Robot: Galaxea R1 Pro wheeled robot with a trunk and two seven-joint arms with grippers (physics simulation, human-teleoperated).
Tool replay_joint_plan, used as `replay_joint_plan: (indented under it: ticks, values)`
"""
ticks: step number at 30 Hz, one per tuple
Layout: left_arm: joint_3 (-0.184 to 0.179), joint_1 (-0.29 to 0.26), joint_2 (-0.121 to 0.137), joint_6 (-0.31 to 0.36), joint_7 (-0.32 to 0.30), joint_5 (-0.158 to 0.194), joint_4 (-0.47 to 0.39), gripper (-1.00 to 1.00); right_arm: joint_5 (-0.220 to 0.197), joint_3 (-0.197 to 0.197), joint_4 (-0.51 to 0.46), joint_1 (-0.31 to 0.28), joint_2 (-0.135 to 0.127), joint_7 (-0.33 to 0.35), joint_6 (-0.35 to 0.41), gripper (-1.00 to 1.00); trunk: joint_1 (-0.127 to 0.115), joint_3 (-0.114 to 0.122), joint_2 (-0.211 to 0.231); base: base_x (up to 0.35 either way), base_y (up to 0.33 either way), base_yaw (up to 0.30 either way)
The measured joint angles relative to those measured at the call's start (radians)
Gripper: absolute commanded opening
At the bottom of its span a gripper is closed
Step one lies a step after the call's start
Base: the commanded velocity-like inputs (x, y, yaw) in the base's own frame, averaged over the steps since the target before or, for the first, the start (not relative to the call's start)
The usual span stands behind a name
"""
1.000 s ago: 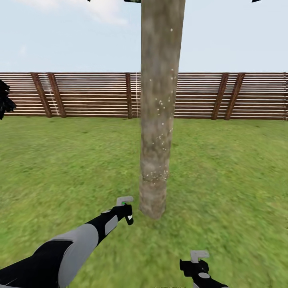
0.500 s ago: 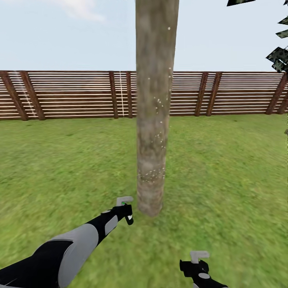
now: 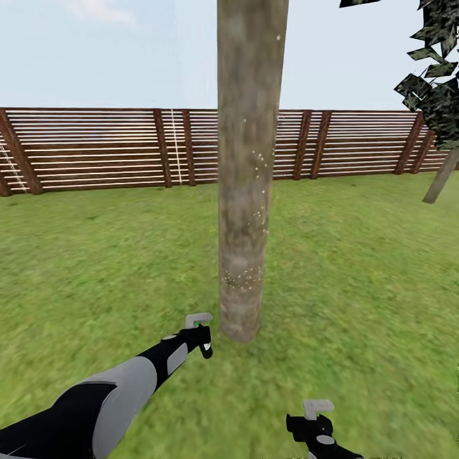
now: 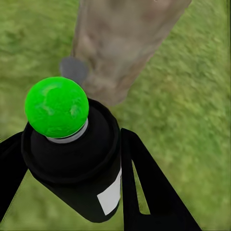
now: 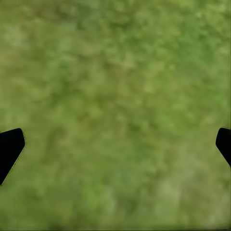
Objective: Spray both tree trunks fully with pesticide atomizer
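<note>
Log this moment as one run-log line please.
left gripper: shut on pesticide atomizer | right gripper: open over lawn | tree trunk: ahead, few white specks

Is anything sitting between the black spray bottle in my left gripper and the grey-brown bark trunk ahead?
Nothing visible. The black spray bottle, held in the left gripper, faces the grey-brown trunk with only open green lawn between them.

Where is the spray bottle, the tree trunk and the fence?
pesticide atomizer (image 4: 72, 159), left wrist view, its black body.
tree trunk (image 3: 245, 172), head view, mid bark.
fence (image 3: 95, 150), head view, its slats.
</note>
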Motion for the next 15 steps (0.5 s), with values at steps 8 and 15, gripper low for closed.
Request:
replay_joint_plan:
  ticks: [8, 15]
  values:
    - [0.000, 0.000, 0.000, 0.000, 0.000, 0.000, 0.000, -1.00, 0.000, 0.000, 0.000, 0.000, 0.000, 0.000, 0.000, 1.00, 0.000, -0.010, 0.000, 0.089, 0.348, -0.232]
    - [0.000, 0.002, -0.001, -0.003, -0.001, 0.000, -0.001, -1.00, 0.000, 0.000, 0.000, 0.000, 0.000, -0.001, 0.000, 1.00, 0.000, -0.017, 0.000, 0.036, 0.040, -0.161]
